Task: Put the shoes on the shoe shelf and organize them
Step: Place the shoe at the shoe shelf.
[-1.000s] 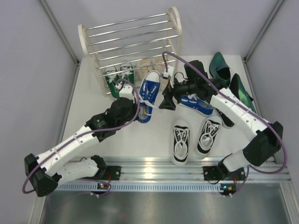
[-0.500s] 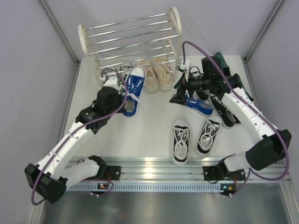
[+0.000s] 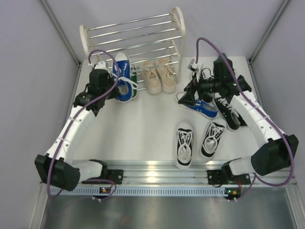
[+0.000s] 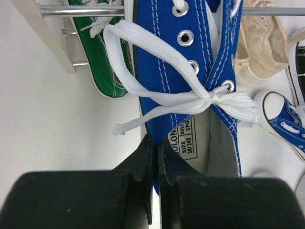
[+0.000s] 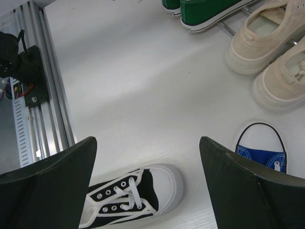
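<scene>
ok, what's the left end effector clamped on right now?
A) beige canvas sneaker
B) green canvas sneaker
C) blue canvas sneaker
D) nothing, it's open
C: in the left wrist view the left end effector is shut on the side wall of the blue canvas lace-up sneaker, beside its heel opening.

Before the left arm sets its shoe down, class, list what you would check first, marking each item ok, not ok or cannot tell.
1. Left gripper shut on held blue shoe: ok.
2. Its toe faces the shoe shelf: ok.
3. Free slot between green shoe and beige shoes: cannot tell, hidden.
4. Laces clear of rods: cannot tell.
5. Right gripper open and empty: ok.
</scene>
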Robot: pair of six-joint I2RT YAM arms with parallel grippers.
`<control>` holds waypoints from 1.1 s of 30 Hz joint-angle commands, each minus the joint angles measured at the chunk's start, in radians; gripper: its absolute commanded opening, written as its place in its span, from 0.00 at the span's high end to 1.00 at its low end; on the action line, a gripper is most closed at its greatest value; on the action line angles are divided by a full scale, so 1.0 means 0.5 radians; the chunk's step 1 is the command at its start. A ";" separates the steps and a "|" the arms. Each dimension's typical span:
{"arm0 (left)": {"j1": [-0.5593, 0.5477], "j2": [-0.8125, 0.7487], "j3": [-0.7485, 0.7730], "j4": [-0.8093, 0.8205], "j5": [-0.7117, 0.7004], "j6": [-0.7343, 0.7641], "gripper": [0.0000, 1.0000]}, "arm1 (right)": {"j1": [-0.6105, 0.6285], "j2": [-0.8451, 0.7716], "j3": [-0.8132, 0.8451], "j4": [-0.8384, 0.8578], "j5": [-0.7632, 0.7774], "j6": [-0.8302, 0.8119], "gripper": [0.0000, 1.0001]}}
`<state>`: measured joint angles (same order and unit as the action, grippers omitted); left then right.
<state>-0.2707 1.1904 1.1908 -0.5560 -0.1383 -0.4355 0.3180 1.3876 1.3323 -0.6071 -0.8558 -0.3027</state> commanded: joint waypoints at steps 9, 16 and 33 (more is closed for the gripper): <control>0.204 0.288 0.431 0.250 -0.003 -0.007 1.00 | -0.087 -0.131 -0.084 0.153 -0.080 0.069 0.11; 0.268 0.423 0.515 0.357 -0.079 -0.037 1.00 | -0.136 -0.155 -0.124 0.174 -0.080 0.093 0.11; 0.305 0.626 0.640 0.511 -0.242 0.036 1.00 | -0.203 -0.195 -0.195 0.196 -0.077 0.102 0.11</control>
<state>-0.1322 1.5089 1.4410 -0.4610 -0.2253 -0.4343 0.2325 1.3323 1.2366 -0.5472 -0.8669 -0.2565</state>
